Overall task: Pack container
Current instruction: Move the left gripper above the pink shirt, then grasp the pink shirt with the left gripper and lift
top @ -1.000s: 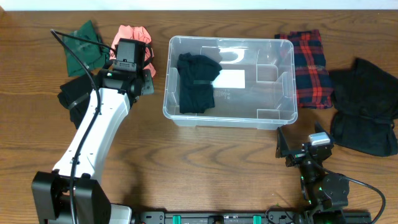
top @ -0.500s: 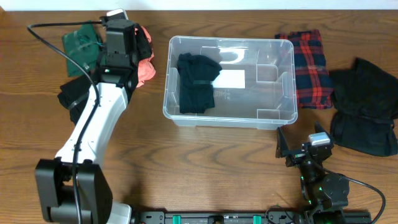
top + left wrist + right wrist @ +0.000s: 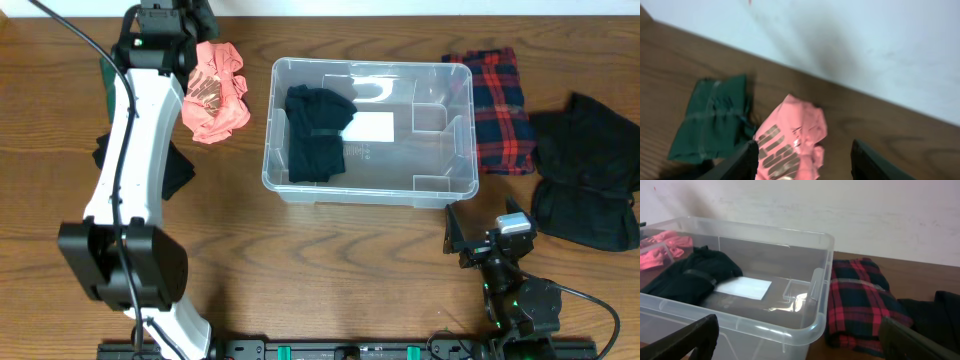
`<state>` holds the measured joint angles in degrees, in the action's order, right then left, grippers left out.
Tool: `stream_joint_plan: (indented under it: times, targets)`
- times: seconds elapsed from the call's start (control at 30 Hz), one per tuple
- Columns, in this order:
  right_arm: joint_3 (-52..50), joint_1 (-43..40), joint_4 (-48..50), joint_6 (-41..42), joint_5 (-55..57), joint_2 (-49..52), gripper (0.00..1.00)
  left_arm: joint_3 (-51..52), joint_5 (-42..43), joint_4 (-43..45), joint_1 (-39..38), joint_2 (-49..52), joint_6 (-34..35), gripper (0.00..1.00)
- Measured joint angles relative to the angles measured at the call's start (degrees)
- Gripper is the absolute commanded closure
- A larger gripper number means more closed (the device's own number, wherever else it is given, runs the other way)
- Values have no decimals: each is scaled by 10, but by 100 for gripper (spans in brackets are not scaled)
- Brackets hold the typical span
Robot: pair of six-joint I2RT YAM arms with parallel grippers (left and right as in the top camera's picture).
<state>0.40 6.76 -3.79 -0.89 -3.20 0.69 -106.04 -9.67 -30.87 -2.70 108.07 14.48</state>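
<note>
Though obscured overhead, green garment [image 3: 710,122] wrist-visible.

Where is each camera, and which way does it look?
Overhead: above the table, facing down at the clear rectangular plastic container; left arm and right arm show.
Left wrist: far left, facing the crumpled pink garment; left gripper shows.
Right wrist: low, near right, facing the container and red plaid cloth; right gripper shows.
Overhead and right wrist share the container.

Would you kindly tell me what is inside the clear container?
The container holds a folded black garment at its left end and a white label on its base; anything beneath the garment is covered.
</note>
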Motion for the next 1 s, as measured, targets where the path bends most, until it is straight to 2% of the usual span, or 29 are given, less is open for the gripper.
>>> stream_joint_plan:
  times: [0.37,0.67,1.0]
  targets:
    - [0,0,0,0,0,0,1,0,-2,32,3,143,-30,39]
    - [0,0,0,0,0,0,1,0,3,48,3,182,-36,29]
    - [0,0,0,0,0,0,1,0,3,39,1,229,-38,28]
